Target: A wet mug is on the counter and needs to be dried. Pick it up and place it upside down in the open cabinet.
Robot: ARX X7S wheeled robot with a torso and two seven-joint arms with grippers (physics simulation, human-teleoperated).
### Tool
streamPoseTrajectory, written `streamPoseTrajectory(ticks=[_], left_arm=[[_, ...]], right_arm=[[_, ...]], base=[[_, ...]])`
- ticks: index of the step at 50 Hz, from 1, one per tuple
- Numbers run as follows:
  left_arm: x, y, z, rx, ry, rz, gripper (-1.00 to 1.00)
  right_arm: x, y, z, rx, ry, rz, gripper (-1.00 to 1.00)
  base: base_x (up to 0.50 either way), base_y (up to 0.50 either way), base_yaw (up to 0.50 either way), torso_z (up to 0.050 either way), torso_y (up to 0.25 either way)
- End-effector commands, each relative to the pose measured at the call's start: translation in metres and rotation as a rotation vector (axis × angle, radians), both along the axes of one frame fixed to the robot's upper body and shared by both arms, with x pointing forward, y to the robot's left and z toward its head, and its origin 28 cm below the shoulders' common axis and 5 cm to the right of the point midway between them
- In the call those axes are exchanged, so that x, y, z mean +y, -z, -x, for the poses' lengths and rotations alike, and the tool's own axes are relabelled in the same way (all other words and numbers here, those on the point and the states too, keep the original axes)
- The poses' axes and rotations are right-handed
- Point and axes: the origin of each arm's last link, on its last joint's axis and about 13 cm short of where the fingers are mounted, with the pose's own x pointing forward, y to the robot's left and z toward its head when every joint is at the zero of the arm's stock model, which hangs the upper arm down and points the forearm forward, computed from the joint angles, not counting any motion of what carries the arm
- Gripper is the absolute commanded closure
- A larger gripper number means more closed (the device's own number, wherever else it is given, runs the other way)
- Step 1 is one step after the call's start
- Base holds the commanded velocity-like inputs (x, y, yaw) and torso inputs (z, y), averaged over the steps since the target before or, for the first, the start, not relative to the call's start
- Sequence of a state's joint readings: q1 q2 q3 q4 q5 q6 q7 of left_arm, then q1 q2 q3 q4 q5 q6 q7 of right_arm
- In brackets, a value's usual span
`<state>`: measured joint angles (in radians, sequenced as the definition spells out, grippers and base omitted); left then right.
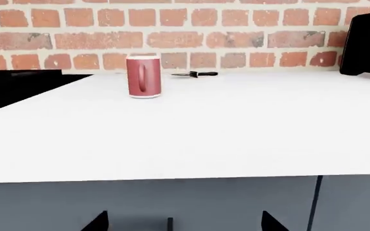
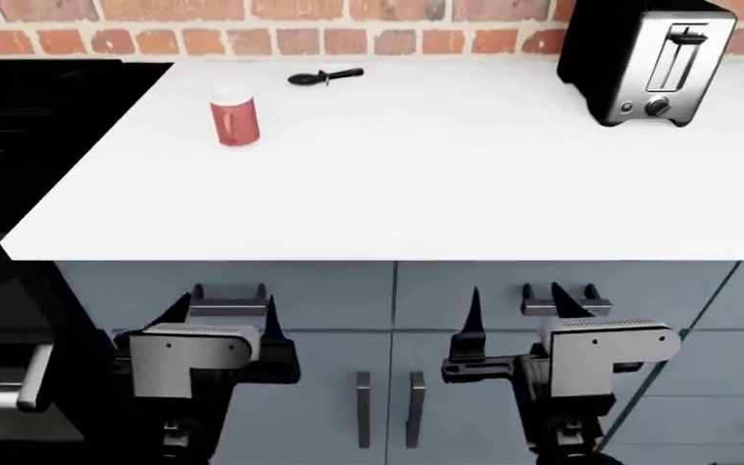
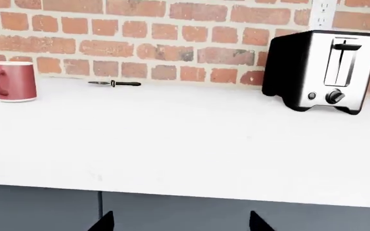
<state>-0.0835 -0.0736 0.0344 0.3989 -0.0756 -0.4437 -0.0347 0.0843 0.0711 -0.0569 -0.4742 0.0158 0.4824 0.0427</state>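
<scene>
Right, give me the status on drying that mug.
Nothing is done: the mug stands upright on the counter, untouched. Nothing is in hand: the left gripper and right gripper hang open below the counter edge. Left: grasp, invert, place in the cabinet, which isn't in view.

I am working in a home kitchen, as I see a long white counter (image 2: 449, 184) standing against a red brick wall (image 2: 346, 29), with grey cabinet doors (image 2: 502, 320) and metal handles under its front edge, at the level of my fingers. Well beyond the fingertips, a black and silver toaster (image 2: 637, 63) stands at the back near the wall, and a black stovetop (image 2: 36, 126) joins the counter on the left side. A small black utensil (image 2: 325, 77) lies close to the wall, which also fits a kitchen.
</scene>
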Motion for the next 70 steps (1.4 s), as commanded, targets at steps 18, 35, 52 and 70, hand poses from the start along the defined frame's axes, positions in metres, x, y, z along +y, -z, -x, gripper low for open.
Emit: streamPoseTrajectory(ticks=[18,35,52,70], left_arm=[[0.010,-0.090,-0.028,-0.131,0.016,-0.029,-1.00],[0.014,-0.102,-0.027,-0.154,0.005,-0.059,-1.00],[0.019,-0.101,-0.026,-0.153,-0.020,-0.058,-1.00],[0.022,-0.101,-0.026,-0.157,-0.022,-0.054,-1.00]], right_arm=[[-0.010,-0.100,-0.010,-0.160,-0.010,0.043,-1.00],[-0.011,-0.113,-0.008,-0.192,0.001,0.057,-1.00],[-0.008,-0.111,-0.011,-0.189,-0.013,0.051,-1.00],[-0.005,-0.111,-0.010,-0.186,-0.023,0.043,-1.00]], base=[[0.00,0.00,0.00,0.050,0.000],[0.00,0.39,0.00,0.011,0.000],[0.00,0.50,0.00,0.000,0.000],[0.23,0.01,0.00,0.000,0.000]])
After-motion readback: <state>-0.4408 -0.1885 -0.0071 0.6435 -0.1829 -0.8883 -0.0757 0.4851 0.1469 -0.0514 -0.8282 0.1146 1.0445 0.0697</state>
